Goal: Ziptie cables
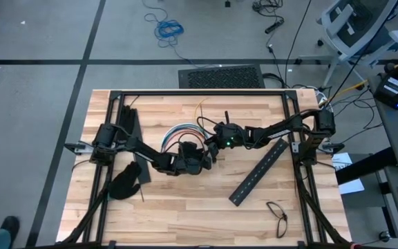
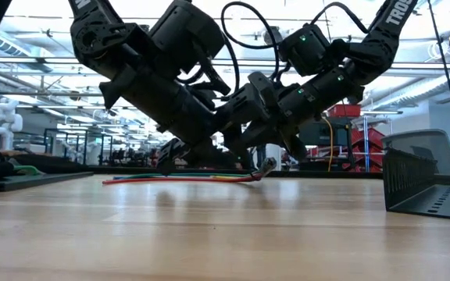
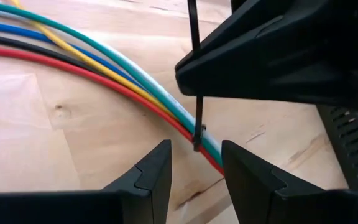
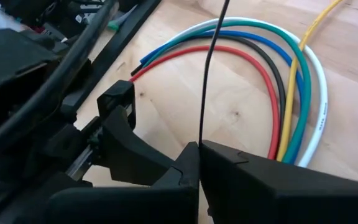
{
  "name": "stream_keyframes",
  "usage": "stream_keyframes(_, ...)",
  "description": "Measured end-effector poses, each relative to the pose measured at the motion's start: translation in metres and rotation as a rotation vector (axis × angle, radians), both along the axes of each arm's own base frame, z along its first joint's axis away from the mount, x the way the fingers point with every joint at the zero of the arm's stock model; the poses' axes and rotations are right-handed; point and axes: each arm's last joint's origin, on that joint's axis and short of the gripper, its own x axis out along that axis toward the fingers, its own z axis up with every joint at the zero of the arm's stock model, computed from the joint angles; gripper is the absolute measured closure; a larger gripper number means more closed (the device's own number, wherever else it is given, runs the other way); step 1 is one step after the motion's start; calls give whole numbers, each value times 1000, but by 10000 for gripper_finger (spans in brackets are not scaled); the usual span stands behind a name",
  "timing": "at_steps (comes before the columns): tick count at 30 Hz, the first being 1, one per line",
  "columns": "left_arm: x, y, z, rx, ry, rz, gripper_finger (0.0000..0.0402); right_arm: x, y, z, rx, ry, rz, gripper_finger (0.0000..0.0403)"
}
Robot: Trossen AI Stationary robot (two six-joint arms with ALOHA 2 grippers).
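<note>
High view: overhead, straight down, far, whole table point(image 1: 185, 207). Low view: tabletop level, facing across into room. Wrist views: very close, each looking past own fingers. All four share cables point(image 1: 182, 130) point(image 2: 186, 178) point(image 3: 104, 68) point(image 4: 278, 81), just 12 o'clock of table centre.

The cables point(image 4: 272, 81) are showing red, black, blue, green, white and yellow strands against the pale wood-grain table point(image 1: 185, 207). A thin black ziptie point(image 4: 210, 68) is crossing them at the frame's centre. At lower right, a black slotted bar point(image 1: 258, 173) is lying; both arms are looking dark.
</note>
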Motion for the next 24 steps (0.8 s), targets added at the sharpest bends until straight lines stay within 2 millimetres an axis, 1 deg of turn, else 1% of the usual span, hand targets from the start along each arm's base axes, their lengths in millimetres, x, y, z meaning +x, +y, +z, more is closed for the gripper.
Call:
stream_keyframes(6,1,4,0,-6,13,-23,266,0,0,0,-11,-1,6,403)
stream_keyframes(12,2,16,-1,35,62,-50,293,0,0,1,-15,-8,8,403)
stream_keyframes(16,3,21,-1,27,80,-90,303,0,0,1,-15,-8,8,403)
stream_keyframes(24,4,21,-1,23,81,-116,305,2,0,3,-25,-34,11,403)
